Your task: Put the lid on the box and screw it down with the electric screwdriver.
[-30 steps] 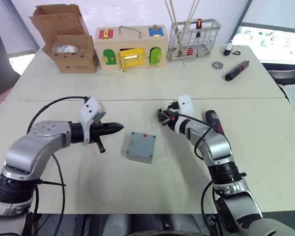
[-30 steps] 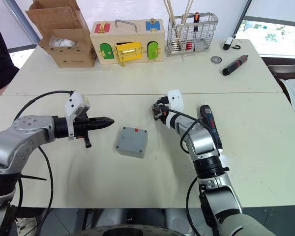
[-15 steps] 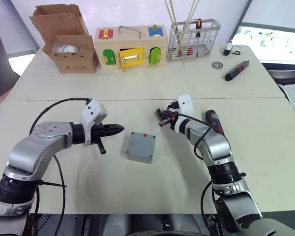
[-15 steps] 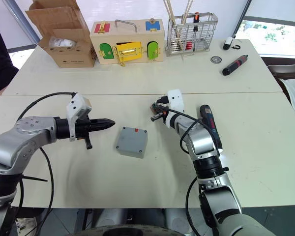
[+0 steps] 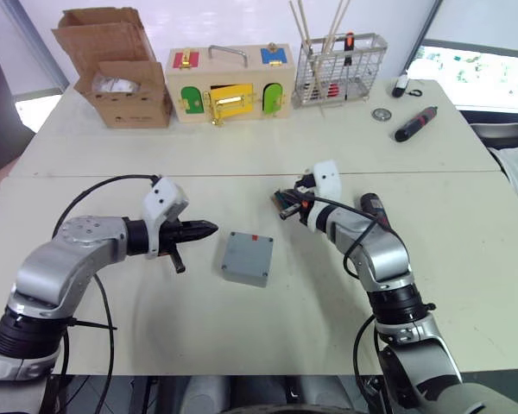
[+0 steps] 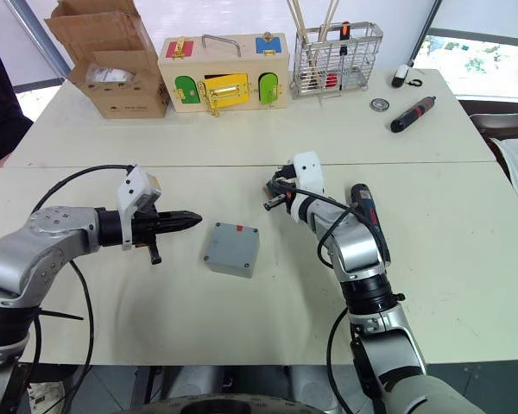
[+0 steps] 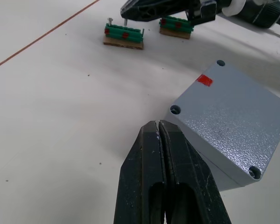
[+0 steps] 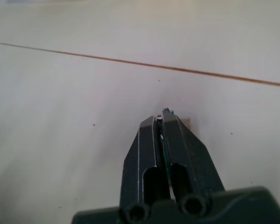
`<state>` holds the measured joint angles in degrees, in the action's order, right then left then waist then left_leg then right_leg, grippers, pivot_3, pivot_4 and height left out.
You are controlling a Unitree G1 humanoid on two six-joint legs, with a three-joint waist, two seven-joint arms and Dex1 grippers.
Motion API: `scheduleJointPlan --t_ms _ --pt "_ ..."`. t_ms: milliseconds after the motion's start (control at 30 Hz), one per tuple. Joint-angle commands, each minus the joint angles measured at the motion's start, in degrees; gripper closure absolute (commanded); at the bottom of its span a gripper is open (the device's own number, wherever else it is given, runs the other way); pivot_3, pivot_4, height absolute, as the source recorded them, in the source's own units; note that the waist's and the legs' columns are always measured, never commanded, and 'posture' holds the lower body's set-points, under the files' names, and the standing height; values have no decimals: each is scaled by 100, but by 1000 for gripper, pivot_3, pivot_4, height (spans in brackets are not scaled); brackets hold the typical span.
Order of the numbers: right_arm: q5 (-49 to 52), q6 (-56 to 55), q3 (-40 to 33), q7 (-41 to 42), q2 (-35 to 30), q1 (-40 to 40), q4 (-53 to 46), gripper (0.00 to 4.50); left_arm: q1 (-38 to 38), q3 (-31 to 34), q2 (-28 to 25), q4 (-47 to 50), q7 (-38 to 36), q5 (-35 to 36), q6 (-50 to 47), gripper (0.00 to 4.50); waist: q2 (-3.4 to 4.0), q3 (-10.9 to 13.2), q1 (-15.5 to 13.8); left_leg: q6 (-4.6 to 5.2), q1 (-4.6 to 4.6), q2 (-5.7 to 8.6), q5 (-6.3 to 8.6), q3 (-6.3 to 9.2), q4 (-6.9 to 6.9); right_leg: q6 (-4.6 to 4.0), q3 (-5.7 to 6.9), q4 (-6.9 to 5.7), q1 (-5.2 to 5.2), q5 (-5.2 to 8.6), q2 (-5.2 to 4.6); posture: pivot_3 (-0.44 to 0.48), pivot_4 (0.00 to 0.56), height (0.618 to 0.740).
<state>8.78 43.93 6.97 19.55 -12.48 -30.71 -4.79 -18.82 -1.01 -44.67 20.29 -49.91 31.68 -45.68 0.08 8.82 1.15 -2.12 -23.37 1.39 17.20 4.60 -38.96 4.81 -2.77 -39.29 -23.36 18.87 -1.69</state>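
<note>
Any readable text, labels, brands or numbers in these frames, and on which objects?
None can be read.
Cardboard carton: small dark print on its front, too small to read.
Box: a plain red mark, no lettering.
Electric screwdriver: red mark, no legible text.

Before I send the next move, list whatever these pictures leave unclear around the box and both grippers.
- Electric screwdriver: the right arm covers most of its body in the head views.
- Right gripper: its shut fingers hide the green screw holder beneath; whether a screw is pinched cannot be told.
- Box: whether screws sit in the lid's corner holes is too small to tell.
- Left gripper: shut, covers the box's near edge in the left wrist view.
</note>
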Motion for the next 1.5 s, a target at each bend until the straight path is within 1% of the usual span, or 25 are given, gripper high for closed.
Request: scheduleJointPlan --t_ms 33,100,200,300,367,433,533,667,1000,1500 --pt "143 176 -154 48 -65 -137 -587 4465 -94 31 8 14 -47 -28 118 4500 0 0 1 0 0 0 0 0 0 0 0 0 0 0 0 0 150 740" --pt "237 358 -252 72 -116 -168 -870 4465 -129 30 -7 7 -81 -10 107 4500 0 0 0 0 0 0 0 0 0 0 0 0 0 0 0 0 150 740" --pt "604 714 -440 417 -459 -163 -1703 4465 -195 65 -118 50 -258 84 62 4500 2 1 -17 1 -3 0 1 1 0 0 1 1 -1 0 -1 0 150 740" --pt "1284 856 -419 1378 -1216 235 -2773 4465 -277 85 -339 193 -595 242 -21 4500 2 1 -32 26 -4 1 15 1 0 0 1 4 0 0 -3 0 150 740" --pt "1534 945 -431 1579 -1470 393 -3049 4465 -308 80 -421 229 -701 306 -46 4500 1 1 -15 37 -2 0 21 5 1 0 4 7 4 0 -3 0 150 740" --pt "1751 1014 -432 1796 -1739 714 -3257 4465 -408 -5 -520 319 -874 344 -43 4500 1 1 -11 38 -1 -1 21 4 3 0 3 7 5 0 -2 0 150 740" --pt "1750 846 -267 1934 -1982 1012 -3303 4465 -526 -199 -634 429 -1057 248 29 4500 1 1 -15 37 -1 -1 21 4 0 0 3 6 6 0 -1 0 150 740" --pt "1721 654 -65 1891 -1919 1228 -3177 4465 -600 -437 -791 584 -1181 71 124 4500 1 1 -14 37 0 -1 21 3 -2 0 1 5 7 0 0 0 150 740" --pt "1617 342 260 1776 -1818 1309 -2976 4465 -544 -435 -789 609 -1172 44 108 4500 1 1 -28 37 -1 -2 21 3 -5 0 2 6 8 0 1 0 150 740" --pt "1534 217 299 1642 -1719 1238 -2661 4465 -480 -434 -716 493 -1137 -40 176 4500 1 1 -32 37 0 -1 21 3 -6 0 2 6 8 0 1 0 150 740"
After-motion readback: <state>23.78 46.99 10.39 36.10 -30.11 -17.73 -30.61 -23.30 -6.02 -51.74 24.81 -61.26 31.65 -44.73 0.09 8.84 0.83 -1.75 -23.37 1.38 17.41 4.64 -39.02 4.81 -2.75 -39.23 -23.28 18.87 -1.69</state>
